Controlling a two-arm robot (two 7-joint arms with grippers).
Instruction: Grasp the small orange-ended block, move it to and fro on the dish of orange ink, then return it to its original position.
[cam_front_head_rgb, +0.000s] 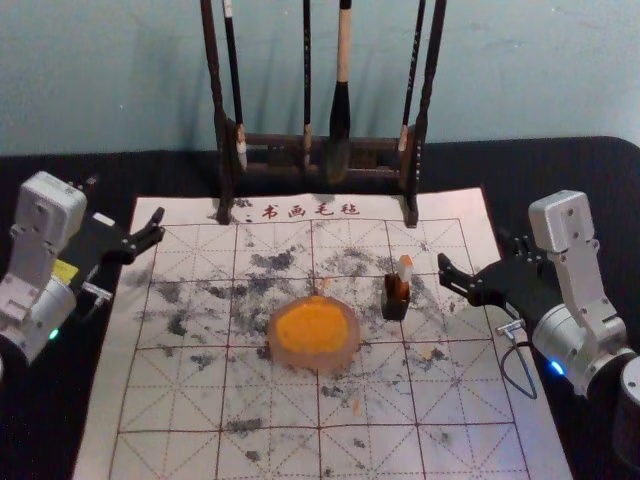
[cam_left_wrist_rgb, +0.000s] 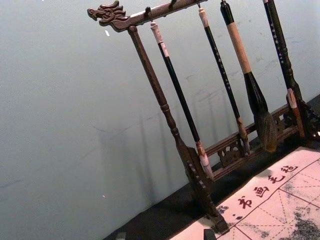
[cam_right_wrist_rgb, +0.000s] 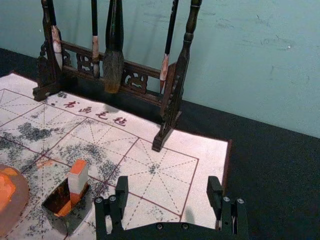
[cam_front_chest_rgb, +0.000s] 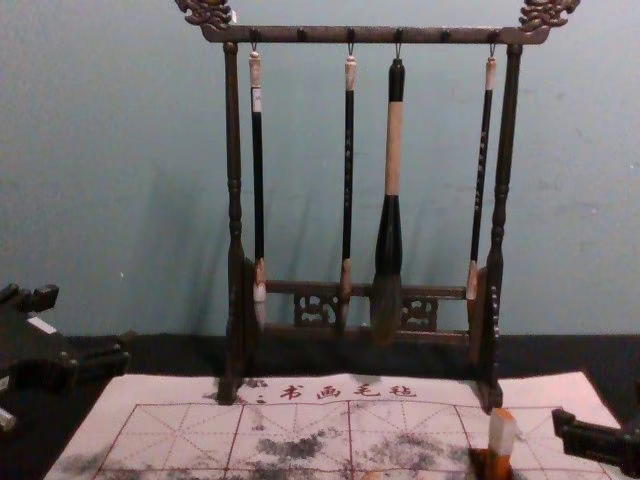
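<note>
We see the mat (cam_front_head_rgb: 470, 400) with grid squares free between the small dark cup (cam_front_head_rgb: 396, 305) and its right edge, and more bare grid toward the near edge. The right gripper (cam_front_head_rgb: 482, 252) hangs by the right edge, jaws spread wide with nothing between them, well apart from the cup. The left gripper (cam_front_head_rgb: 124, 205) is parked by the far left corner, its jaws also apart and empty. The brush rack (cam_front_head_rgb: 275, 141), hung with brushes, stands along the far edge and limits our room there.

Near the mat's middle, the dish (cam_front_head_rgb: 349, 358) holds orange ink (cam_front_head_rgb: 312, 327) spread across it. The cup sits just to the dish's right, orange smears inside it — and in it stands the block (cam_front_head_rgb: 405, 268).

The block's long axis runs nearly upright, leaning slightly right — an orange end up, pale body below, more orange lower down inside the cup.
</note>
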